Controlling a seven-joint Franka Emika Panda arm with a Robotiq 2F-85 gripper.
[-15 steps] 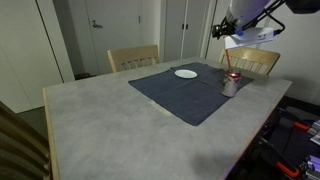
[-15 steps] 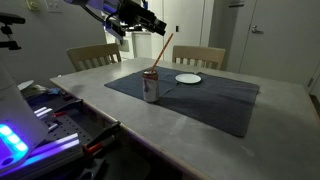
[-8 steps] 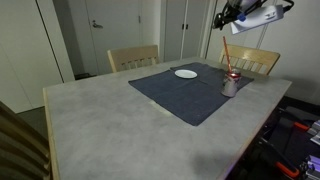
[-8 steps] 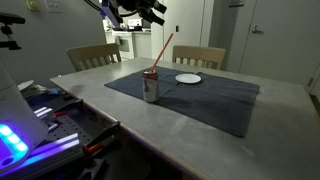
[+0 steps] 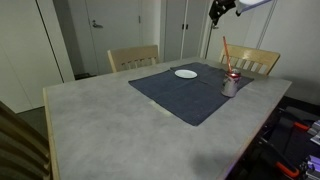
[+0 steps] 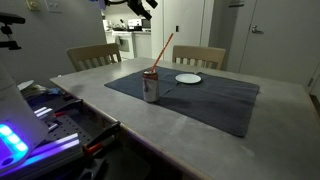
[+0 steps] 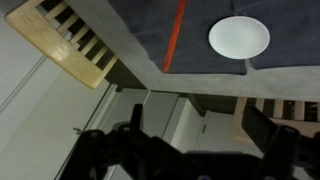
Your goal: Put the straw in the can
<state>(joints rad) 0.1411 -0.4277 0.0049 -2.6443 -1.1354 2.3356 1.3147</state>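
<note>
The silvery can (image 5: 230, 86) stands on the dark cloth (image 5: 180, 95); it also shows in the exterior view from the opposite side (image 6: 151, 87). The red-orange straw (image 5: 227, 57) stands tilted inside the can in both exterior views (image 6: 162, 52). In the wrist view the straw (image 7: 174, 35) runs across the cloth; the can is out of that view. My gripper (image 5: 215, 12) is high above the can, apart from the straw, near the top edge of both exterior views (image 6: 140, 5). In the wrist view its jaws (image 7: 200, 115) are open and empty.
A white round plate (image 5: 186, 73) lies on the cloth beyond the can, and shows in the wrist view (image 7: 239, 37). Wooden chairs (image 5: 134, 57) stand at the table's far side. A grey table (image 5: 110, 120) holds the cloth. Equipment sits beside the table (image 6: 40, 125).
My gripper has risen up and away from the straw's top end. The straw stays leaning in the can.
</note>
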